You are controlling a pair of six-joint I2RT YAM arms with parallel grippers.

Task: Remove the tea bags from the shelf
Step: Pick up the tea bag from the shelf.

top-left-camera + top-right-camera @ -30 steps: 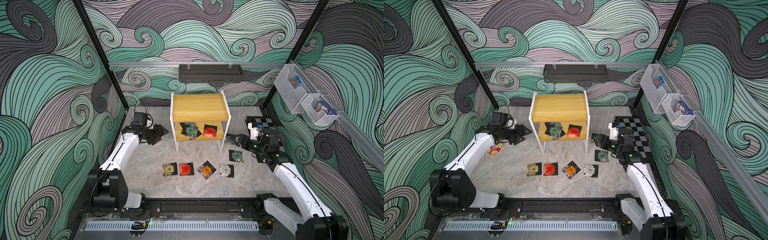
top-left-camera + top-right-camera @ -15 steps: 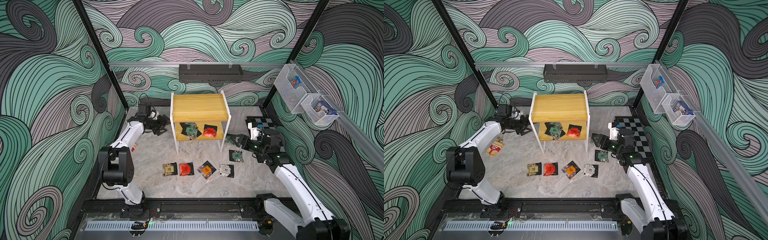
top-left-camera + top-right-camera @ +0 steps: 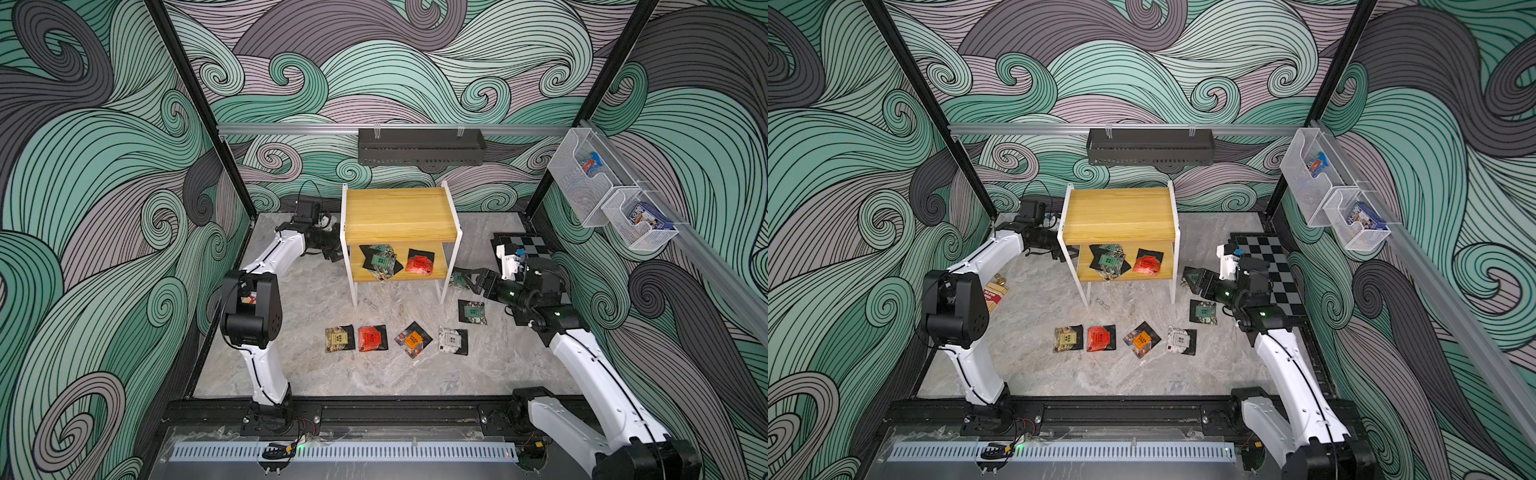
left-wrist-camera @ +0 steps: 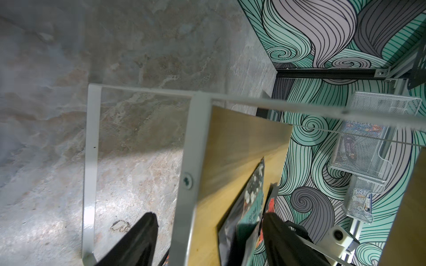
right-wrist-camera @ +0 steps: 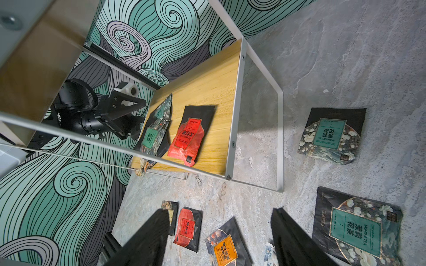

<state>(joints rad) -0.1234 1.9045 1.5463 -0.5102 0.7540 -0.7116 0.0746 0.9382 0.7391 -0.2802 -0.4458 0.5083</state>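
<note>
The shelf (image 3: 398,214) (image 3: 1119,212) stands at the back middle. Its lower board holds a pile of teal tea bags (image 3: 380,262) (image 5: 151,135) and a red tea bag (image 3: 419,264) (image 5: 187,135). My left gripper (image 3: 336,249) (image 4: 208,216) is open at the shelf's left end. One finger is outside the white frame leg, the other over the board beside a teal tea bag (image 4: 253,202). My right gripper (image 3: 460,276) (image 5: 220,211) hangs open and empty right of the shelf, over a teal tea bag (image 3: 456,281) on the floor.
Yellow (image 3: 338,338), red (image 3: 371,337), orange (image 3: 413,338), white (image 3: 451,340) and teal (image 3: 471,311) sachets lie on the floor before the shelf. A red-and-white carton (image 3: 994,293) lies behind the left arm. Checkerboard (image 3: 525,245), mesh bins (image 3: 582,183) and black wall tray (image 3: 419,147) stand around.
My left arm has moved sideways to the shelf's left end, and its gripper now reaches in at the lower board. The right arm has not moved.
</note>
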